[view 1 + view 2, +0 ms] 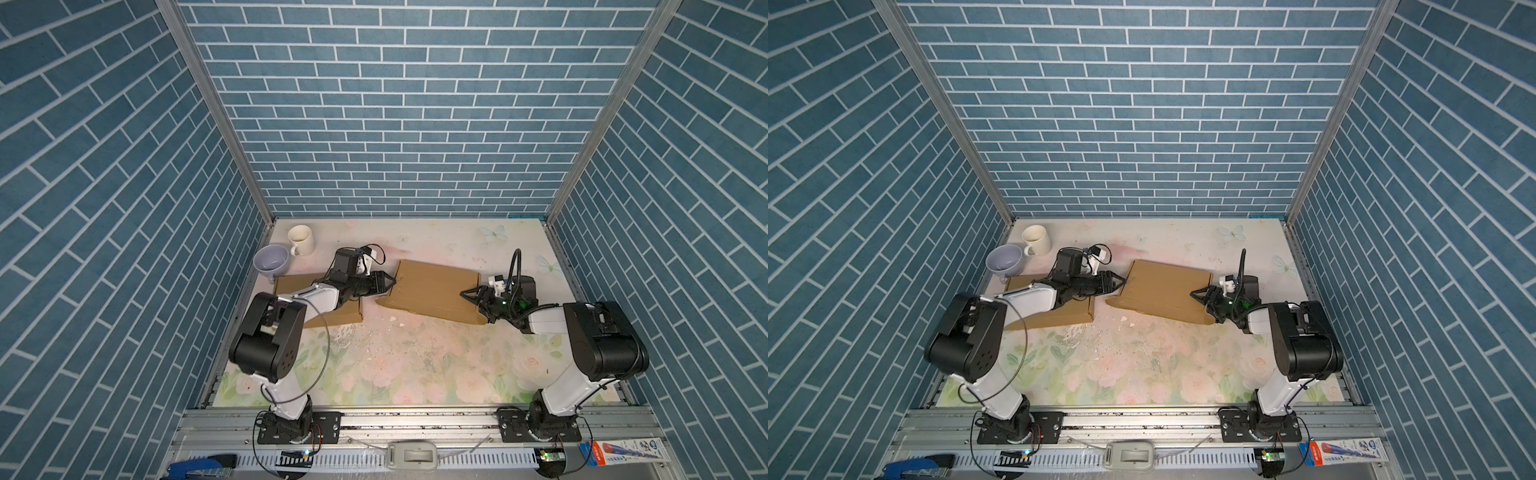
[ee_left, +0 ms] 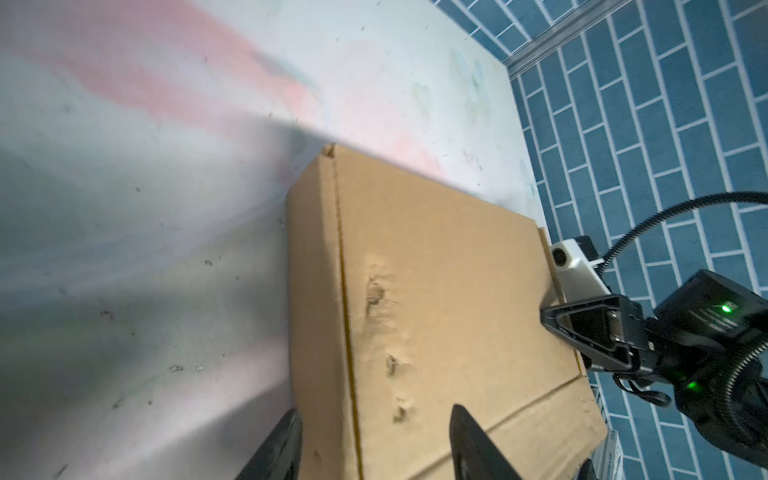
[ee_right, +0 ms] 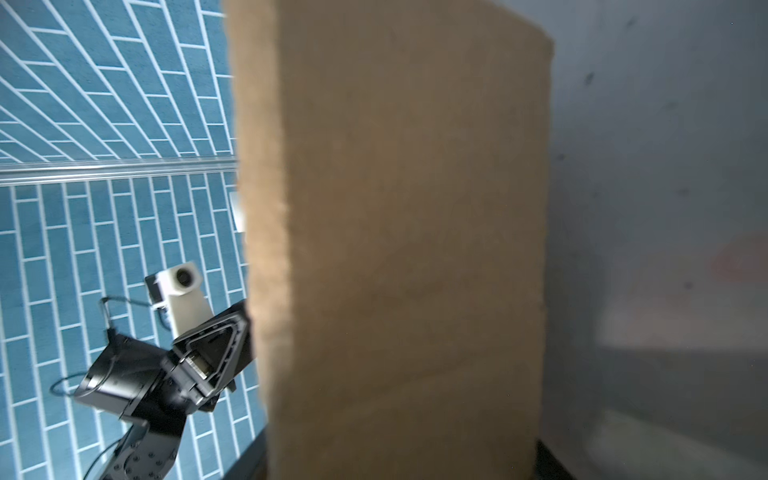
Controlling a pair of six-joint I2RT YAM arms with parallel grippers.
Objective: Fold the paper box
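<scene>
The paper box is brown cardboard, folded shut and lying slightly tilted mid-table in both top views. My left gripper is at its left end. In the left wrist view the black fingers stand apart astride the box's dented left edge, so it is open. My right gripper is at the box's right end. In the right wrist view cardboard fills the space between the jaws. A fingertip shows on each side of it, and contact is hidden.
A second piece of brown cardboard lies under my left arm. A white mug and a lilac cup stand at the back left. Blue brick-pattern walls enclose the table. White crumbs dot the floral mat.
</scene>
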